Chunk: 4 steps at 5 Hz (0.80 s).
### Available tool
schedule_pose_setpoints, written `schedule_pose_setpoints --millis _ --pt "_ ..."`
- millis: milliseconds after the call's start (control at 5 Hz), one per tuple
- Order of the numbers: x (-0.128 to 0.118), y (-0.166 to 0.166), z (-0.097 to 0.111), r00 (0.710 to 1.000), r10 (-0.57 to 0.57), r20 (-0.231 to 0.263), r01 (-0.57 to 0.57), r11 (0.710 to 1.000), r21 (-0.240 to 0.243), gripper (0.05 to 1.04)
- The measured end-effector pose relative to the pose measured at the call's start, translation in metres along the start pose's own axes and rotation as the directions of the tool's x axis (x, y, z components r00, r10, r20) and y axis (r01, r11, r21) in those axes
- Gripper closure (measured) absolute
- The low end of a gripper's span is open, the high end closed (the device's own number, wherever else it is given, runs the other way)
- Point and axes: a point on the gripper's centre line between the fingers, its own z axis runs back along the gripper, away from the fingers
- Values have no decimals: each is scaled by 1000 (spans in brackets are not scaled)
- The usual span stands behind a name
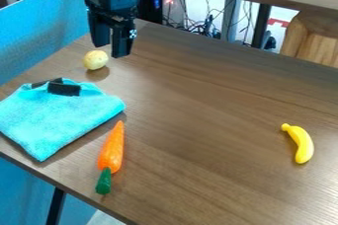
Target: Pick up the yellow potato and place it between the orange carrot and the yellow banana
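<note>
My claw (pixel 111 46) hangs over the table (pixel 198 100), its two fingers spread apart, with the pale yellow ball (pixel 96 60) on the table off to one side; they do not touch it. The ball is near the far edge of the blue cloth (pixel 59 120), which bears a black piece (pixel 64 89). The carrot (pixel 111 150) lies beside the cloth, the banana (pixel 301 143) well apart from it.

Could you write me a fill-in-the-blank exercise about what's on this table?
The long orange toy carrot has a ____ end. In the picture, the flat turquoise cloth lies to the ____ of the curved yellow toy banana. The black two-fingered tool hangs near a small, pale-yellow object whose shape is ____.

Missing words: green; left; round.
</note>
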Motion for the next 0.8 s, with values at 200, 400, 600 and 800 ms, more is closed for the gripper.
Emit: schedule_pose_setpoints --millis 200,400,600,800 --pt "-1 -1 -16 999 0 -41 -1 1000 -24 95" --pt "0 8 -19 999 -28 -20 28 1000 -2 95" --pt "-5 33 -7 1000 -5 26 4 1000 23 95" --pt "-5 47 3 998 -16 53 14 999 39 95"
